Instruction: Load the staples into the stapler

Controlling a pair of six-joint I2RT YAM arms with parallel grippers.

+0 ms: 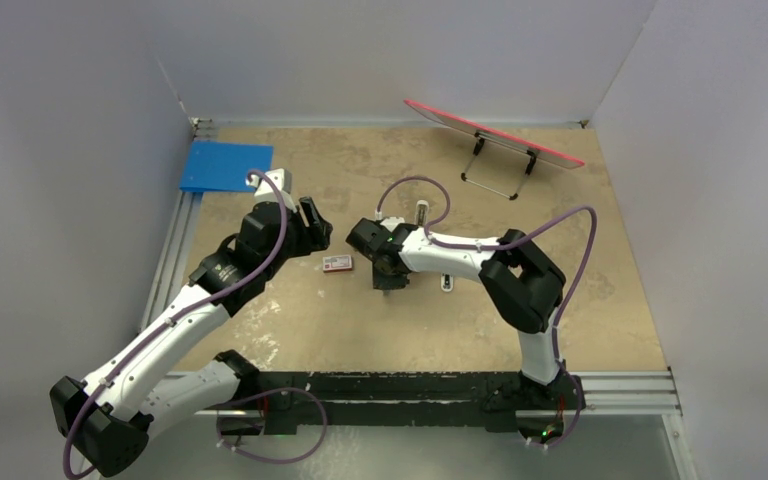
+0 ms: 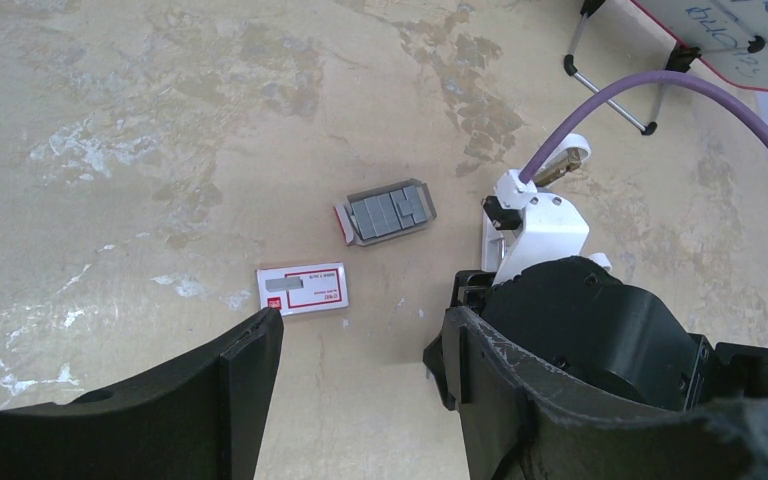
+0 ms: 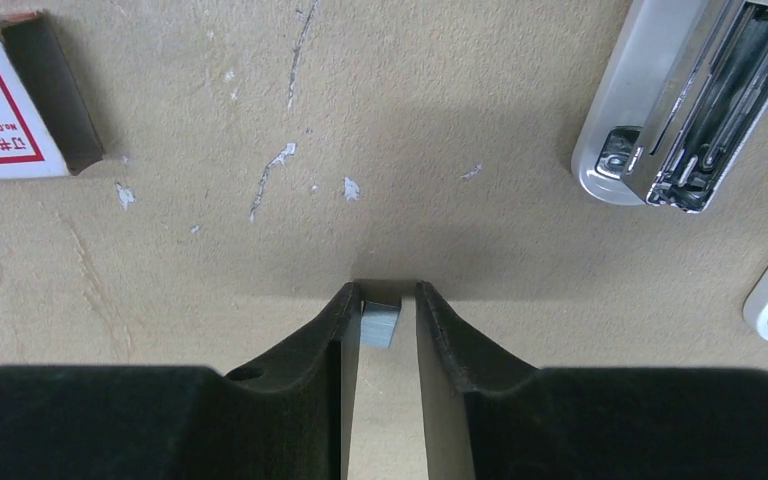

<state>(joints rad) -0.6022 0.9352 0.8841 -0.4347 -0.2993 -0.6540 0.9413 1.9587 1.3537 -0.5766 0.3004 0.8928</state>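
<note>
Right claw (image 3: pixel 387 300) narrow, not yet closed on a short strip of staples (image 3: pixel 380 325) between its tips, close to the surface (image 3: pixel 440 180). Stapler (image 3: pixel 680 95) lies open, upper right in the right wrist view, well apart from the strip. Left claw (image 2: pixel 360 328) wide, holding nothing, near red-and-white box (image 2: pixel 303 289).

The left gripper (image 1: pixel 310 220) and the right gripper (image 1: pixel 388 283) are near the middle of the table (image 1: pixel 360 330), with a small red-and-white box (image 1: pixel 338 263) between them. A blue sheet (image 1: pixel 225 165) lies at the far left corner. A red-edged board (image 1: pixel 495 132) stands near the far right corner.
</note>
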